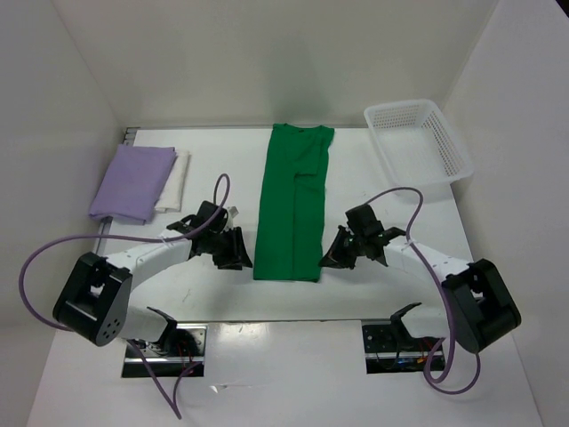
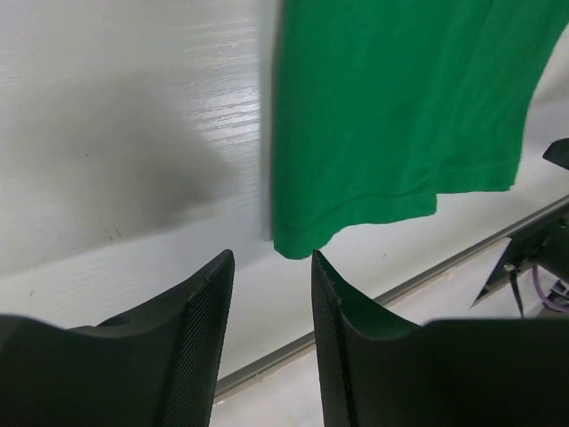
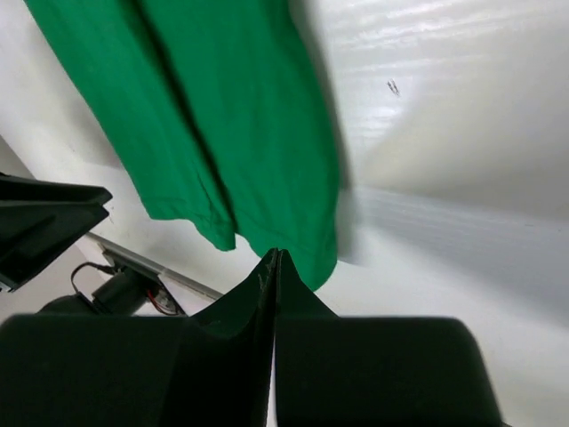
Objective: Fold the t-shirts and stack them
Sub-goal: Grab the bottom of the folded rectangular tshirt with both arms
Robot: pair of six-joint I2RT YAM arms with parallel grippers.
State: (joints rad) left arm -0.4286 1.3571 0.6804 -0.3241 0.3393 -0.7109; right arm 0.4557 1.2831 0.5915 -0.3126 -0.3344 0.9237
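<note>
My left claw [image 2: 271, 258] stands half open with nothing between its fingers. The near-left hem corner of the green t-shirt [image 2: 391, 107] lies just ahead of the tips and a little to their right, untouched. My right claw [image 3: 276, 256] is pressed fully closed. The shirt's other near corner sits right at its tips, and I cannot tell whether any cloth is pinched there or the fingers have met on air.

The shirt lies flat as a long narrow strip. Its long axis runs straight away from both claws, with the collar at the far end. I flank its near short edge, one claw at each corner, neither nearer than the other.

I judge the next fold carries this hem forward along that axis, so both corners must be gripped first.

Well off ahead and to the left of my left claw, the lavender t-shirt [image 1: 132, 182] lies folded on the white t-shirt [image 1: 178, 181]. A basket [image 1: 402, 108] sits far ahead and to the right of my right claw.
</note>
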